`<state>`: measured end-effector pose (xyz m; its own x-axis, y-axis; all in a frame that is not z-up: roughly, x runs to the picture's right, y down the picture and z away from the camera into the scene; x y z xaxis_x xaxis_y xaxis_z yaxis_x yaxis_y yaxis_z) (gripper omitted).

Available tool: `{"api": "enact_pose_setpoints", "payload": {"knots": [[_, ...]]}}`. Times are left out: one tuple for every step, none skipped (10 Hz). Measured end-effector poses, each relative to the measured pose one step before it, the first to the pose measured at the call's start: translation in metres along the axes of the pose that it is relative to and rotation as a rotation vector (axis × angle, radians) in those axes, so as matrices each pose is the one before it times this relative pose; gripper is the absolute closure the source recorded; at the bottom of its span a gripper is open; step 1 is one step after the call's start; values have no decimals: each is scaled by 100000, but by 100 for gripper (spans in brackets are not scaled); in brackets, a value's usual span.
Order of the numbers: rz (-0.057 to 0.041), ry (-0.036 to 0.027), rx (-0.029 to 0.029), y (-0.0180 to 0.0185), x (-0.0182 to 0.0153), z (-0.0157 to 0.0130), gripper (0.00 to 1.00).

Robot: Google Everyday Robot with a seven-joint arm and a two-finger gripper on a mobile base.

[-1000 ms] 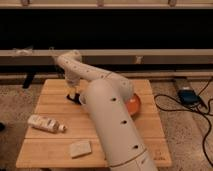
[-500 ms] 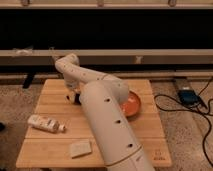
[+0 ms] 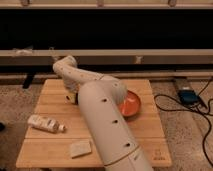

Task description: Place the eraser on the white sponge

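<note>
The white sponge (image 3: 80, 148), a pale flat pad, lies near the front edge of the wooden table (image 3: 150, 135), left of my arm. My gripper (image 3: 71, 96) hangs down from the wrist over the table's back left part, well behind the sponge. A small dark shape sits at its tip just above the wood. I cannot tell whether that is the eraser or part of the gripper. No other black block shows on the table.
A white tube-like bottle (image 3: 45, 123) lies at the left, between the gripper and the sponge. An orange bowl (image 3: 132, 104) sits at the right, partly behind my arm (image 3: 102, 120). Cables and a blue box (image 3: 188, 95) lie on the floor to the right.
The arm's wrist and forearm have shifted slightly to the left. The gripper stays low over the back left of the table. Sponge, bottle and bowl have not moved.
</note>
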<state>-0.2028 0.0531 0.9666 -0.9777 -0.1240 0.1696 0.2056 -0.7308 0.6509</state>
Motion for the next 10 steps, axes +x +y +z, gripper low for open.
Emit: {"api": "enact_pose_setpoints", "payload": {"knots": [[-562,-744,-58,-165,-112,96,69],[-920,-510,-217,-185,-148,-3,77],[-1952,54,-274,-463,-199,-358,89],[-1878,1660,-921,-338,-105,-843,97],[-1717,1528,-996,-329,-251,-1016,100],[-2830,2881,-1736,-608,-113,-1899,100],[-4057,3710,-2016,-947,136,-2595,100],[-3766,2402,-1376,-1085,128,-2306,100],[-3956,2675,-704,-1611,300,-2061,100],[-4007,2498,70,-1854,654,-1460,100]]}}
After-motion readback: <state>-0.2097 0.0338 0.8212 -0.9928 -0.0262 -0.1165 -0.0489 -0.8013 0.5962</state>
